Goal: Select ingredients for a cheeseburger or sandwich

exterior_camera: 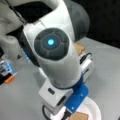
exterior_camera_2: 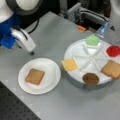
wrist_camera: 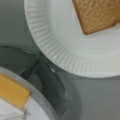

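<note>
The sandwich is a single brown toast square (exterior_camera_2: 34,76) lying flat on a white paper plate (exterior_camera_2: 51,81), and the wrist view shows it as toast (wrist_camera: 97,15) at the top right. In the round divided tray (exterior_camera_2: 75,56) lie a green lettuce piece (exterior_camera_2: 92,40), a red tomato disc (exterior_camera_2: 113,50), a second toast square (exterior_camera_2: 111,69), a brown patty (exterior_camera_2: 90,78) and a yellow cheese square (exterior_camera_2: 69,64). My gripper (exterior_camera_2: 30,52) hangs above the table just beyond the plate's upper left rim, with nothing seen in it. No fingers show in the wrist view.
The arm fills most of a front view, with the plate (exterior_camera: 95,110) and its toast (exterior_camera: 79,117) below it. A small orange object (exterior_camera_2: 81,28) and equipment stand along the table's far edge. The wrist view shows the plate rim (wrist_camera: 50,50) close to the tray wall (wrist_camera: 53,100) and cheese (wrist_camera: 12,92).
</note>
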Robot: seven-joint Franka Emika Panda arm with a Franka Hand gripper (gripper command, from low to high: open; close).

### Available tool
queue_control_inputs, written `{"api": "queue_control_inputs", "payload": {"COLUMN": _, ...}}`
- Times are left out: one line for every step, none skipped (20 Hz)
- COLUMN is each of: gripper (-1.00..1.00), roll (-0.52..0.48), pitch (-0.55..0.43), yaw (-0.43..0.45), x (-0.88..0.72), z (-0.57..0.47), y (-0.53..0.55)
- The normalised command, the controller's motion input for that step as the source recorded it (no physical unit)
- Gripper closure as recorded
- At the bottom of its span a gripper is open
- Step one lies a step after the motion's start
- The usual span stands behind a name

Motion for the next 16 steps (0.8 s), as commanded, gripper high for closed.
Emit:
{"api": "queue_control_inputs", "payload": {"gripper": -1.00, "roll": -0.437, "pitch": -0.166, "yaw": -0.279, "x": -0.75, "z": 0.11, "y": 0.74}}
{"api": "queue_control_inputs", "payload": {"gripper": -1.00, "roll": -0.457, "pitch": -0.170, "yaw": -0.277, "x": -0.75, "z": 0.05, "y": 0.71}}
{"api": "queue_control_inputs", "payload": {"gripper": -1.00, "roll": -0.448, "pitch": -0.180, "yaw": -0.245, "x": -0.72, "z": -0.02, "y": 0.64}}
{"api": "queue_control_inputs", "payload": {"gripper": -1.00, "roll": -0.478, "pitch": -0.173, "yaw": -0.217, "x": -0.71, "z": -0.09, "y": 0.57}}
{"api": "queue_control_inputs", "payload": {"gripper": -1.00, "roll": -0.492, "pitch": -0.184, "yaw": -0.184, "x": -0.70, "z": -0.16, "y": 0.52}}
{"api": "queue_control_inputs", "payload": {"gripper": -1.00, "roll": -0.479, "pitch": -0.194, "yaw": -0.155, "x": -0.68, "z": -0.21, "y": 0.46}}
{"api": "queue_control_inputs", "payload": {"gripper": -1.00, "roll": -0.463, "pitch": -0.231, "yaw": -0.097, "x": -0.67, "z": -0.25, "y": 0.41}}
{"api": "queue_control_inputs", "payload": {"gripper": -1.00, "roll": -0.434, "pitch": -0.231, "yaw": -0.042, "x": -0.68, "z": -0.26, "y": 0.38}}
{"api": "queue_control_inputs", "payload": {"gripper": -1.00, "roll": -0.402, "pitch": -0.235, "yaw": -0.018, "x": -0.67, "z": -0.27, "y": 0.35}}
{"api": "queue_control_inputs", "payload": {"gripper": -1.00, "roll": -0.395, "pitch": -0.249, "yaw": 0.034, "x": -0.68, "z": -0.27, "y": 0.32}}
{"api": "queue_control_inputs", "payload": {"gripper": -1.00, "roll": -0.302, "pitch": -0.258, "yaw": 0.112, "x": -0.65, "z": -0.23, "y": 0.27}}
{"api": "queue_control_inputs", "payload": {"gripper": -1.00, "roll": -0.299, "pitch": -0.258, "yaw": 0.184, "x": -0.70, "z": -0.23, "y": 0.29}}
{"api": "queue_control_inputs", "payload": {"gripper": -1.00, "roll": -0.279, "pitch": -0.262, "yaw": 0.192, "x": -0.67, "z": -0.20, "y": 0.27}}
{"api": "queue_control_inputs", "payload": {"gripper": -1.00, "roll": -0.275, "pitch": -0.246, "yaw": 0.197, "x": -0.69, "z": -0.18, "y": 0.28}}
{"api": "queue_control_inputs", "payload": {"gripper": -1.00, "roll": -0.291, "pitch": -0.225, "yaw": 0.233, "x": -0.72, "z": -0.19, "y": 0.30}}
{"api": "queue_control_inputs", "payload": {"gripper": -1.00, "roll": -0.285, "pitch": -0.221, "yaw": 0.227, "x": -0.71, "z": -0.19, "y": 0.28}}
